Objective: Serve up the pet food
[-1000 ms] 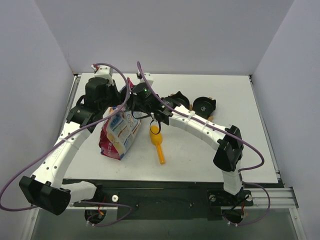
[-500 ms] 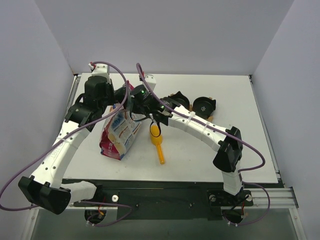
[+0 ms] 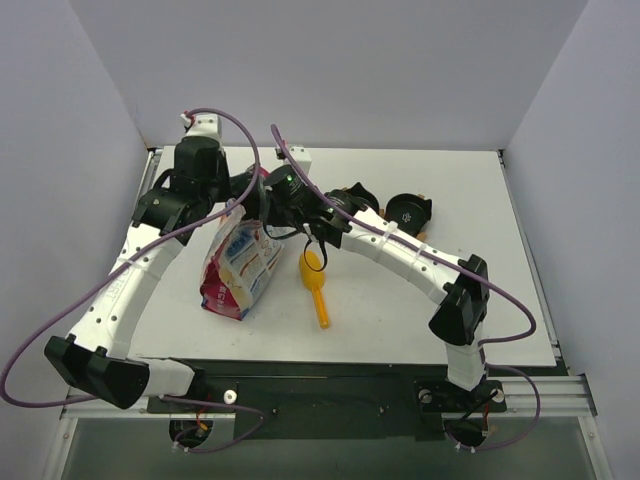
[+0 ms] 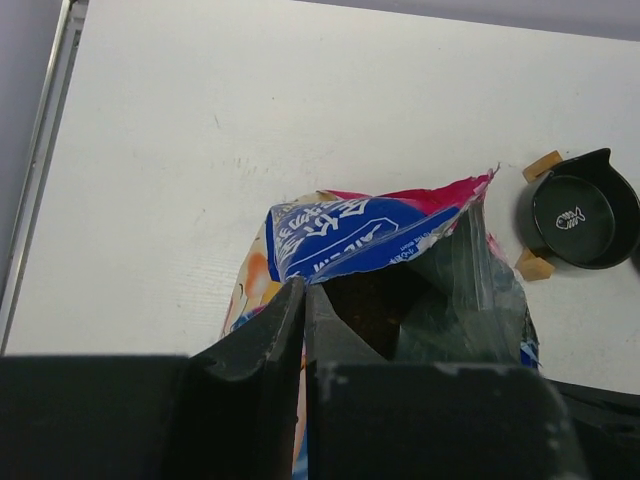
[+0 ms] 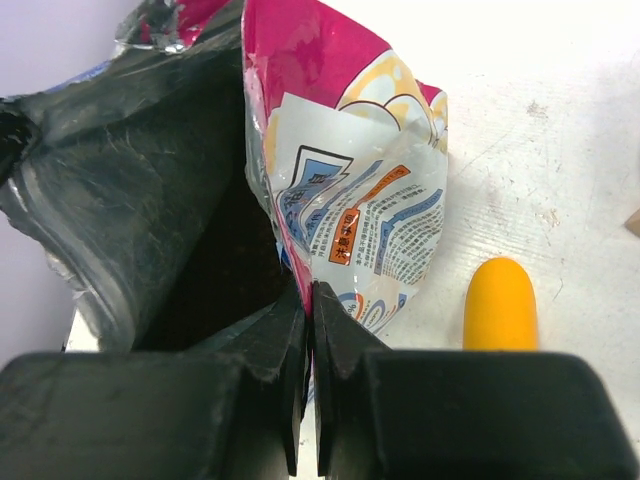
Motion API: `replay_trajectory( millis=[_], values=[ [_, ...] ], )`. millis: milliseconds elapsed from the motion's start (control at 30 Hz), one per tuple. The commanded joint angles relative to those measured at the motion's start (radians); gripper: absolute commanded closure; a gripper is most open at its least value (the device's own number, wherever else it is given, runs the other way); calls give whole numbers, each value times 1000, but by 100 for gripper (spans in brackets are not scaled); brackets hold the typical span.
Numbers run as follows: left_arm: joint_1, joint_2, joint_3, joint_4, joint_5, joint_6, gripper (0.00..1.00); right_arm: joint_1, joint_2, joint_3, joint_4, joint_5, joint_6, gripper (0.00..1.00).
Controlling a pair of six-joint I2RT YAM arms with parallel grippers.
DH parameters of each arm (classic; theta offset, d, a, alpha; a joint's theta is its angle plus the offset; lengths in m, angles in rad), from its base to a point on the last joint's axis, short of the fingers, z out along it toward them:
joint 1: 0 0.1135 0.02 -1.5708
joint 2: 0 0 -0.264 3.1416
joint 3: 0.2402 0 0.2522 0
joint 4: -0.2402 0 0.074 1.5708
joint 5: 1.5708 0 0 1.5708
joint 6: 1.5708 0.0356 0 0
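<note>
White table (image 3: 421,326); glossy magenta-edged pet food bag (image 3: 240,268), mouth agape.

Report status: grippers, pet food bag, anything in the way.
Left gripper shut on pet food bag rim; right gripper shut on opposite rim. Bag mouth open. Yellow scoop beside bag, untouched. Nothing in the way.

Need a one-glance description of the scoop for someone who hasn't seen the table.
On the white table, find the magenta-edged pet food bag left of centre. The scoop lies flat just right of it, handle pointing toward the arm bases. It is the only yellow-orange item; the bowls behind it are black.
</note>
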Motion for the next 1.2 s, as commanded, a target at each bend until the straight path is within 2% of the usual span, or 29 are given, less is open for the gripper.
replay_trajectory(
  millis=[0, 33, 133, 167, 200, 267, 533, 633, 700, 767, 867, 1000, 1033, 1067, 1167],
  values=[
    [10, -44, 17, -15, -9, -22, 79, -24, -113, 2, 71, 5, -42, 100],
    [10, -58, -4, -3, 2, -38, 71, -22, -114, 2, 71, 3, -42, 100],
    [-6, -81, -77, 9, 22, -70, 57, -24, -116, -4, 84, -4, -30, 100],
    [-17, -98, -103, 13, 22, -82, 45, -27, -116, -4, 88, -14, -28, 100],
    [-22, -105, -120, 22, 25, -84, 42, -27, -114, -3, 90, -23, -22, 100],
    [-31, -130, -153, 35, 41, -94, 30, -25, -108, -1, 90, -31, -20, 100],
    [-71, -159, -200, 95, 111, -122, 12, -16, -111, -21, 99, -24, -31, 100],
    [-77, -127, -174, 80, 124, -122, 11, -13, -110, -23, 99, -24, -27, 100],
    [-80, -113, -167, 79, 122, -119, 13, -10, -111, -23, 104, -27, -27, 100],
    [-80, -102, -163, 71, 117, -108, 23, -5, -111, -15, 110, -26, -31, 100],
    [-80, -102, -154, 52, 62, -75, 48, -5, -102, 7, 105, -23, -33, 100],
    [-80, -128, -144, 45, 24, -38, 67, -4, -99, 14, 96, -15, -45, 100],
    [-80, -132, -140, 36, 19, -32, 79, -4, -99, 13, 96, -3, -48, 100],
    [-80, -132, -129, 31, 10, -22, 86, -4, -100, 13, 98, -3, -48, 100],
    [-80, -138, -114, 26, -14, -1, 96, -4, -102, 7, 101, -3, -43, 100]
  ],
)
